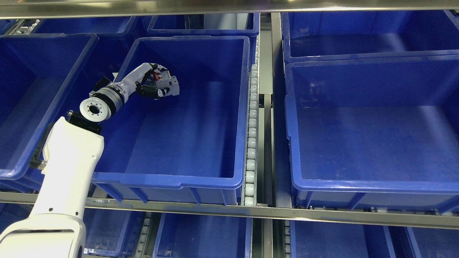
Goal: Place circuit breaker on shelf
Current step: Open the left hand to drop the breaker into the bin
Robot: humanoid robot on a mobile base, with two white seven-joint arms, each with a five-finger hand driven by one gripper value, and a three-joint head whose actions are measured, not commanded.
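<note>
My left hand [157, 86] reaches from the lower left over the left wall of the middle blue bin [200, 181] on the shelf. Its fingers are curled around a white circuit breaker [170, 85] with a red mark on its upper side. The breaker hangs inside the bin's upper left part, above the bin floor. Part of the breaker is hidden by the fingers [147, 90]. My right arm does not show.
A large blue bin [297, 143] stands to the right, and another blue bin [77, 68] stands at the left. More bins sit behind and on the shelf level below. A white roller track [251, 129] and metal rails [229, 210] separate the bins.
</note>
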